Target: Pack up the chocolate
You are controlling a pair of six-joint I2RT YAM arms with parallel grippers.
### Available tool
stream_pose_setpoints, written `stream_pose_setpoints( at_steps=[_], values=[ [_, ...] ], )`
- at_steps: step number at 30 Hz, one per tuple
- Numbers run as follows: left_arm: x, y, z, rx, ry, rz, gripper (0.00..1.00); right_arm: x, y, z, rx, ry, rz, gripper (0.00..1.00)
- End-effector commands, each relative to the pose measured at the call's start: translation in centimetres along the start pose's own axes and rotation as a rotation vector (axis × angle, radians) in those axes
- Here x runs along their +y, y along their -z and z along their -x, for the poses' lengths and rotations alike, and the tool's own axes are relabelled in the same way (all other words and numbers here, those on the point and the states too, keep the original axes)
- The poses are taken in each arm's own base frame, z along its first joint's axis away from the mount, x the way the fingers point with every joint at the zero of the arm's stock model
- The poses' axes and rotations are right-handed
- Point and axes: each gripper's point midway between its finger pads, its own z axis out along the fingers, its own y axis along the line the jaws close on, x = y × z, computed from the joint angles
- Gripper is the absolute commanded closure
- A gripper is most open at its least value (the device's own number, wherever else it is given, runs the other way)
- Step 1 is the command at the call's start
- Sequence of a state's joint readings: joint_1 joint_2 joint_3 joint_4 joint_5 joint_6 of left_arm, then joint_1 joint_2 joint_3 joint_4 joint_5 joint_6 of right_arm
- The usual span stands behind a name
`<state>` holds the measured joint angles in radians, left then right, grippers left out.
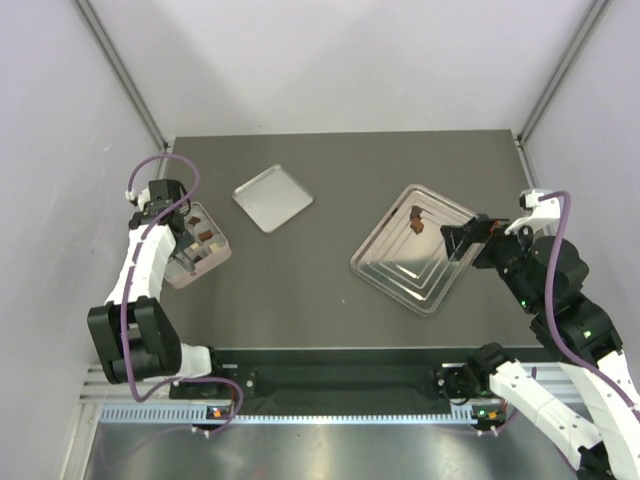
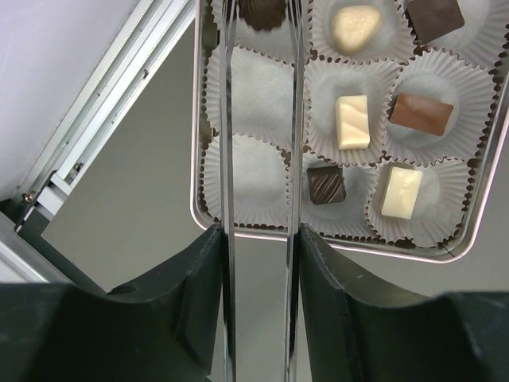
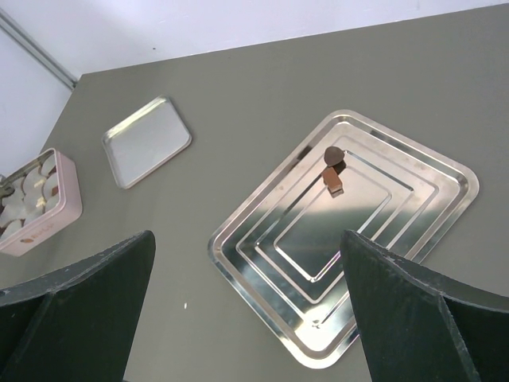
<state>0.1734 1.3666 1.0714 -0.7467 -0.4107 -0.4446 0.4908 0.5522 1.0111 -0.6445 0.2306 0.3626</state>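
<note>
The chocolate sits partly in a pink tin (image 1: 218, 262) lined with white paper cups. In the left wrist view several cups hold pieces, such as a cream block (image 2: 351, 121) and a brown bar (image 2: 421, 113). My left gripper (image 1: 190, 240) hangs over the tin, its thin metal blades (image 2: 228, 119) parted. A dark piece (image 2: 262, 12) lies between them in a cup, with a narrow gap on each side. Two cups (image 2: 253, 89) under the blades are empty. Two brown pieces (image 3: 333, 180) lie on the silver tray (image 3: 262, 278). My right gripper (image 3: 248, 306) is wide open above the tray's right corner, holding nothing.
The tin's flat silver lid (image 1: 272, 197) lies on the dark table between tin and tray. The tin stands close to the table's left edge (image 2: 119, 159). The right arm's purple cable (image 1: 560, 250) loops at the table's right edge.
</note>
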Motion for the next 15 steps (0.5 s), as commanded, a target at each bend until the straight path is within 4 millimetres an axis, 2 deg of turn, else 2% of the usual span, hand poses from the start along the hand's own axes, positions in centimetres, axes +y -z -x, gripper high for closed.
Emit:
stream_pose_setpoints(
  at_steps=[1, 8, 11, 14, 15],
  values=[
    [-0.1, -0.1, 1.4, -0.058, 0.013, 0.001, 0.54, 0.9, 0.6, 1.7, -0.037, -0.017, 0.030, 0.00],
    [-0.8, 1.1, 2.6, -0.086, 0.009, -0.051, 0.52, 0.9, 0.8, 1.8, -0.042, -0.029, 0.030, 0.00],
    [-1.6, 2.7, 4.3, -0.120, 0.014, -0.111, 0.53, 0.8, 0.7, 1.7, -0.040, -0.038, 0.026, 0.00],
    [-3.4, 4.7, 5.5, -0.135, 0.009, -0.235, 0.54, 0.9, 0.8, 1.7, -0.040, -0.043, 0.026, 0.00],
    [-4.6, 5.8, 5.5, -0.129, 0.008, -0.321, 0.54, 0.8, 0.8, 1.8, -0.042, -0.045, 0.025, 0.00]
  ],
)
